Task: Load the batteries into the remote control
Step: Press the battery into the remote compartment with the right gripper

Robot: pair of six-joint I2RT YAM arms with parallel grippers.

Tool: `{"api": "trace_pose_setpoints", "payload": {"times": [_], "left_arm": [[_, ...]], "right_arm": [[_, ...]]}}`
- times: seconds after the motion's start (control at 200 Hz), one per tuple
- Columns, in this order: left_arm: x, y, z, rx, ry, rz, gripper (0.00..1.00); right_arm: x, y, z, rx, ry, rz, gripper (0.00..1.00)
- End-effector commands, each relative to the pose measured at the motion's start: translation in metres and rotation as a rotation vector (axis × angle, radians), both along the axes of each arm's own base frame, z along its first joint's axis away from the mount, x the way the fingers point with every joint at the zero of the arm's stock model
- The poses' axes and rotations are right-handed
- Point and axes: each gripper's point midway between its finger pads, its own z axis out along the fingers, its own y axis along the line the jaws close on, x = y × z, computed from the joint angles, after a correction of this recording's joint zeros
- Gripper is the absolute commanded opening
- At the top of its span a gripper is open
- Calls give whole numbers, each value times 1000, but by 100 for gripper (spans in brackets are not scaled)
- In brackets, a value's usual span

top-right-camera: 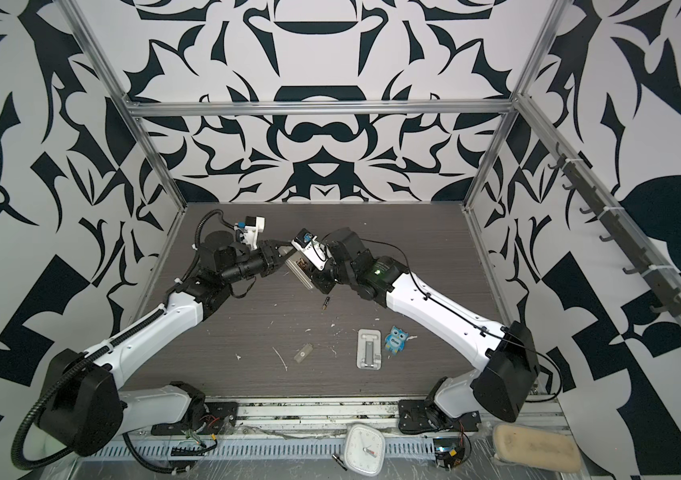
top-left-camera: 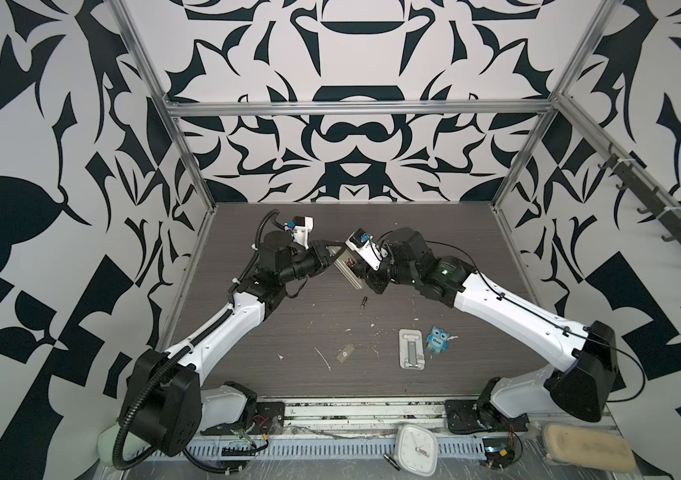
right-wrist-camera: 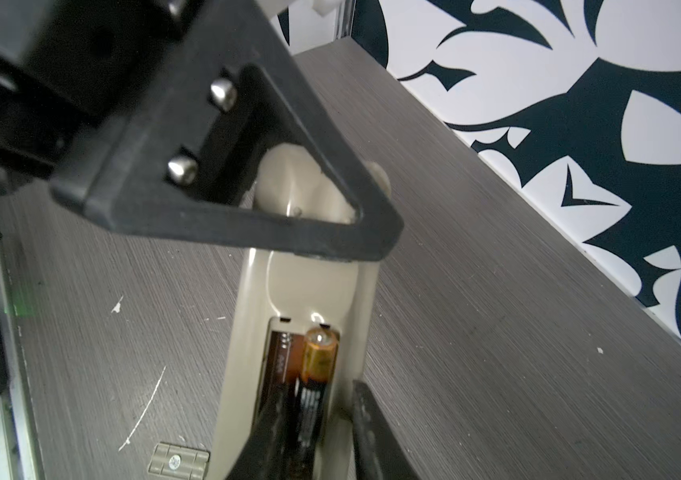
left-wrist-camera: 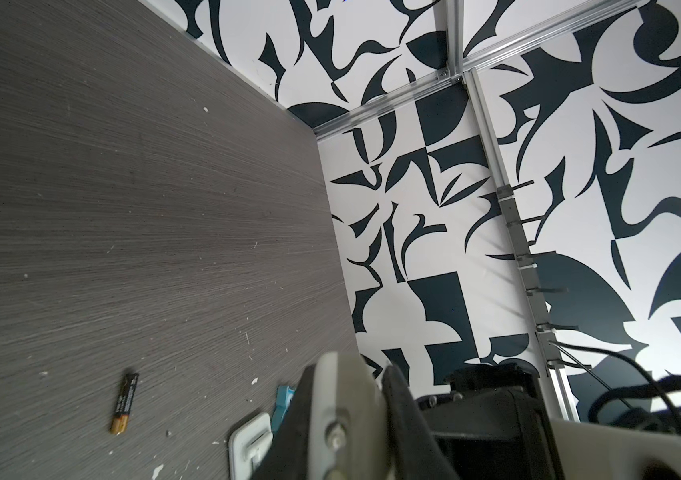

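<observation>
The remote control (top-left-camera: 349,272) (top-right-camera: 301,270) is at the back middle of the table, beige back up, bay open. My left gripper (top-left-camera: 336,254) (left-wrist-camera: 365,365) is shut on its far end; one of its black fingers (right-wrist-camera: 247,224) crosses that end in the right wrist view. One battery (right-wrist-camera: 320,357) lies in the bay, gold end toward the left gripper. My right gripper (right-wrist-camera: 318,392) is open astride it, one finger inside the bay and the other outside the remote's wall. A second battery (top-left-camera: 363,303) (top-right-camera: 325,302) (left-wrist-camera: 124,403) lies loose on the table in front of the remote.
The small grey-beige cover (top-left-camera: 345,354) (right-wrist-camera: 178,459) lies on the table toward the front. To its right are a silvery slotted stand (top-left-camera: 412,348) and a blue owl toy (top-left-camera: 438,340). A white clock (top-left-camera: 416,449) and a sponge (top-left-camera: 588,446) sit beyond the front rail.
</observation>
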Motion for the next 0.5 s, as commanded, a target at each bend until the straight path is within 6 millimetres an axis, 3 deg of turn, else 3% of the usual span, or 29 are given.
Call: {"api": "trace_pose_setpoints", "payload": {"times": [0.0, 0.28, 0.495], "left_arm": [[-12, -6, 49, -86, -125, -65, 0], [-14, -6, 44, -79, -112, -72, 0], [-16, -7, 41, -68, -98, -87, 0]], "right_arm": [[0, -17, -23, -101, 50, -50, 31], [-18, -14, -12, -49, 48, 23, 43], [-28, -14, -8, -19, 54, 55, 46]]}}
